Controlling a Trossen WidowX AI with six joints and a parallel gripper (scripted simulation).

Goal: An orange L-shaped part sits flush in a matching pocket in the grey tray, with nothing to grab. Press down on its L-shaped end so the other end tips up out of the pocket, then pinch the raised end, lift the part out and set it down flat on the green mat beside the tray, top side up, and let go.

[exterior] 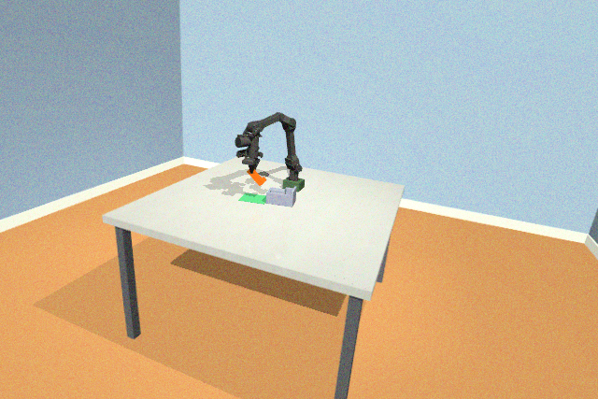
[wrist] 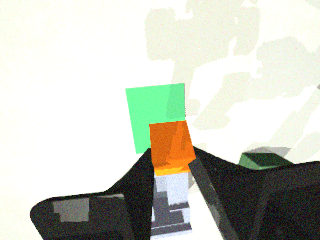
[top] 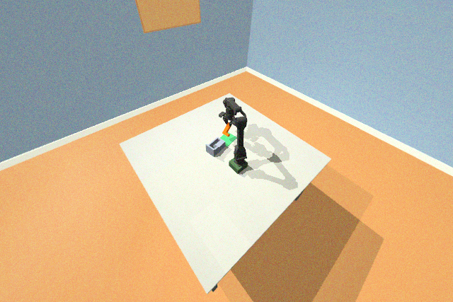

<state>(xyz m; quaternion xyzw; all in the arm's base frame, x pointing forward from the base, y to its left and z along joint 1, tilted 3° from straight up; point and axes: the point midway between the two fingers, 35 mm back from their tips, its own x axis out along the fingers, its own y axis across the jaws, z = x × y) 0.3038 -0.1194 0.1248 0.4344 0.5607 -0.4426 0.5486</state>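
Observation:
My gripper (top: pixel 226 122) (exterior: pixel 252 166) (wrist: pixel 168 150) is shut on the orange L-shaped part (top: pixel 226 129) (exterior: pixel 257 177) (wrist: pixel 171 145). The part hangs tilted from the fingers, clear of the table, above the green mat (top: pixel 229 139) (exterior: pixel 252 198) (wrist: pixel 150 110). The grey tray (top: pixel 215 146) (exterior: pixel 280 197) (wrist: pixel 171 205) stands beside the mat with its pocket empty; in the wrist view it shows below the part, between the fingers.
The arm's dark green base (top: pixel 236 166) (exterior: pixel 293 185) (wrist: pixel 264 160) stands on the white table (top: pixel 190 182) (exterior: pixel 270 235) close to the tray. The arm's shadow falls on the table behind the mat.

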